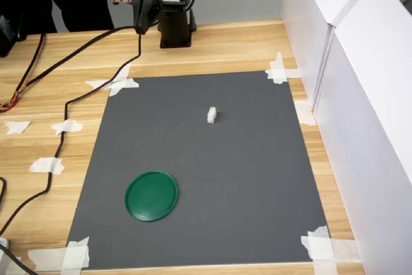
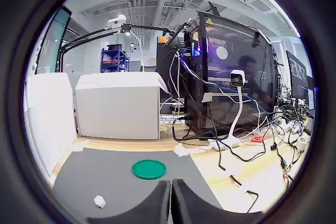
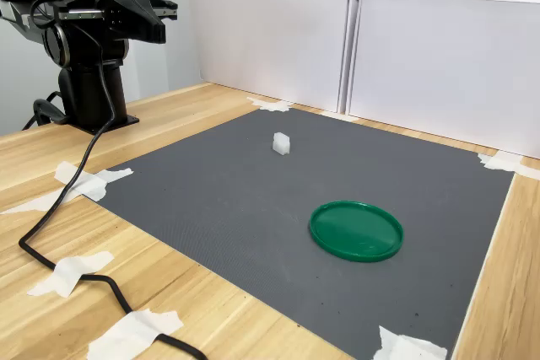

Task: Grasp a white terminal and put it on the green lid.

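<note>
The arm is seen folded back at its base, high above the wooden table (image 1: 244, 46), and nothing has been picked up yet. The gripper (image 2: 171, 192) is shown in the wrist view with its two dark fingers pressed together, only a thin seam between them, and nothing is pinched.

The white terminal (image 1: 212, 114) is found alone on the grey mat (image 1: 257, 178), well apart from the arm. In the first exterior view it is placed at roughly 5 o'clock from the gripper (image 1: 143, 20), down and forward across the mat. Its long axis appears to run away from the arm base rather than across it (the piece is too small for this to be said firmly).

The green lid (image 1: 151, 196) is seen lying flat and bare, further out still, at about 7 o'clock from the terminal in the first exterior view. In the second exterior view the terminal (image 3: 282, 143) is set nearer the arm and the lid (image 3: 355, 230) nearer the camera.

So a reach out and down is judged to be called for, with the fingers to be spread first.
</note>
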